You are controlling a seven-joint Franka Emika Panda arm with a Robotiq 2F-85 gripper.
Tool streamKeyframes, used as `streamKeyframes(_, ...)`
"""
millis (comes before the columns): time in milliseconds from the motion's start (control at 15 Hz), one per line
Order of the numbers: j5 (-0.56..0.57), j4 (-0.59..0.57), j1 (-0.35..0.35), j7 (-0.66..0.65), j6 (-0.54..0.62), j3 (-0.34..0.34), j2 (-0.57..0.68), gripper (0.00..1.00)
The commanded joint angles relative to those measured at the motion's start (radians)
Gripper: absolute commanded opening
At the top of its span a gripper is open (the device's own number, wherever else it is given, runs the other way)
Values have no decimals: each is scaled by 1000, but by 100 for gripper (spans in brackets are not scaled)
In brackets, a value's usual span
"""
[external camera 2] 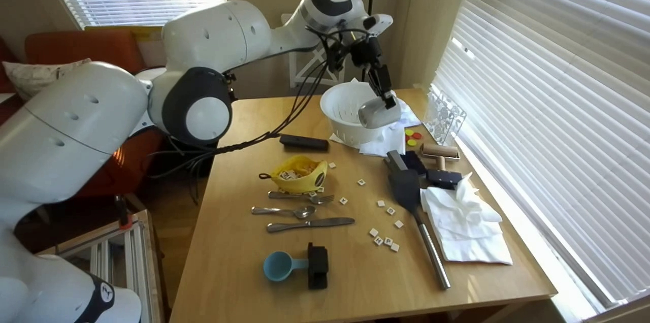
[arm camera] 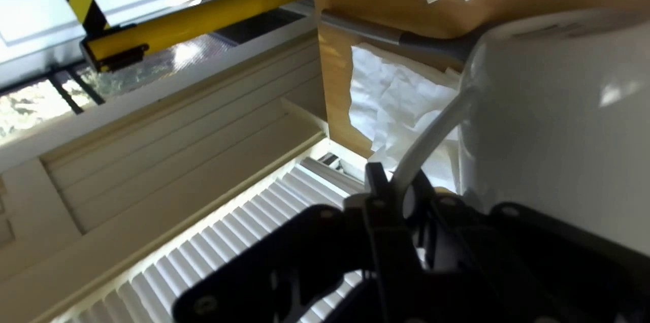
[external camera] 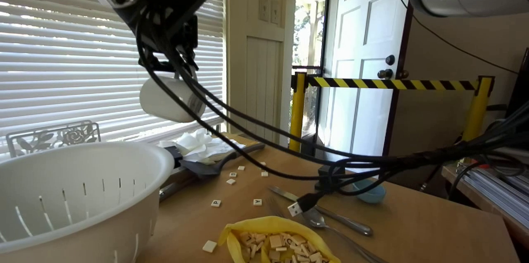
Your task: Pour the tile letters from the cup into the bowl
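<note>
Since tool [arm camera: 398, 186] clamps tilted cup [external camera 2: 377, 115] by handle [arm camera: 431, 135], likely pouring; next: tip further over bowl [external camera 2: 344, 108], cup's 9 o'clock in an exterior view.

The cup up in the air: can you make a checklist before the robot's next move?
1. Cup held by its handle: ok, the end effector is closed on it.
2. Bowl upright on the table: ok.
3. Tile letters off the table: not ok, several lie loose there.
4. Tile letters inside the cup: cannot tell, its inside is hidden.
5. Cup's opening over the bowl: cannot tell; the cup is tilted, opening out of sight.
6. Cables clear of the cup: cannot tell; they pass in front of it in an exterior view.
</note>
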State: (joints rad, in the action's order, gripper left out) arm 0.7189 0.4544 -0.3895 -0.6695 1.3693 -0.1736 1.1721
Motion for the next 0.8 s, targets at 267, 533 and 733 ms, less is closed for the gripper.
streamKeyframes(267,-78,-38,15,-114,27,-39,71,12)
streamKeyframes(533,-70,-31,15,-303,142,-76,84,3)
streamKeyframes(733,-94,-37,41,-454,212,-81,125,3)
